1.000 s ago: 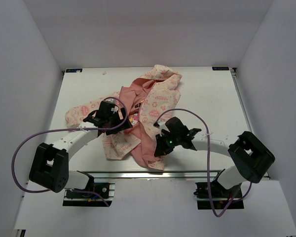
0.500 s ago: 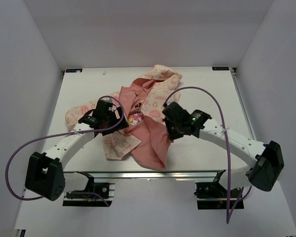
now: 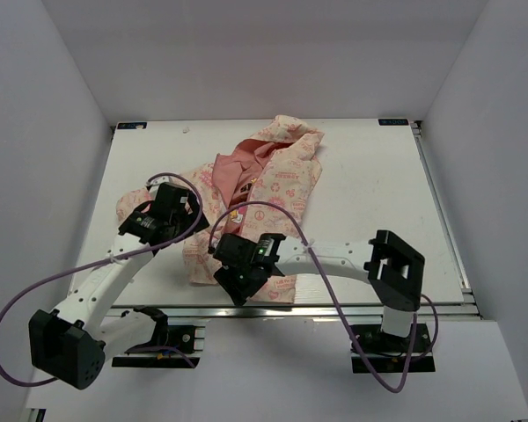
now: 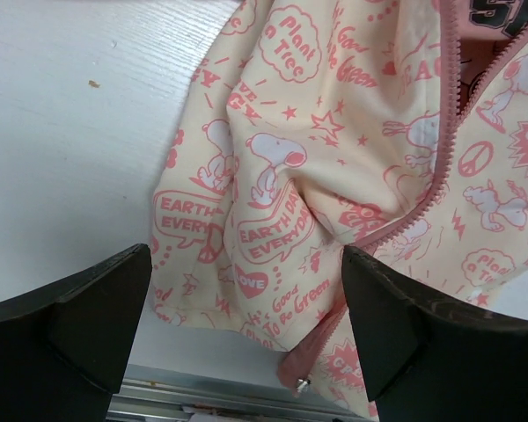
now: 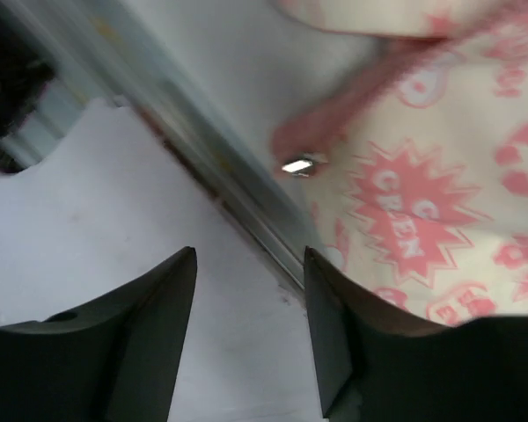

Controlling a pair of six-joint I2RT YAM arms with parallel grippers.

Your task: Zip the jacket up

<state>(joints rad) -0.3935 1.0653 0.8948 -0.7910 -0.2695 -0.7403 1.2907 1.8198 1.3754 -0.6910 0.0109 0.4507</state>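
The jacket (image 3: 277,180) lies in the middle of the table, cream with pink prints, its pink lining showing near the collar. In the left wrist view the jacket (image 4: 282,176) fills the middle and right of the frame, and its pink zipper (image 4: 405,229) runs down to a small metal end (image 4: 301,383) at the hem. My left gripper (image 3: 163,220) hovers over the jacket's left side, open wide (image 4: 246,255) with nothing in it. My right gripper (image 3: 240,286) is at the hem by the table's front edge. It stands open (image 5: 250,255), empty, just short of the zipper's metal end (image 5: 297,164).
The table's metal front rail (image 5: 220,167) runs right under the right gripper. White walls close in the table on three sides. Purple cables (image 3: 35,281) loop off both arms. Bare white tabletop (image 3: 378,193) lies to the right of the jacket.
My right arm swung from the jacket's right side across to the near hem and opened its jaws, leaving the front panel cream side up. My left gripper drew back to the left, staying open.
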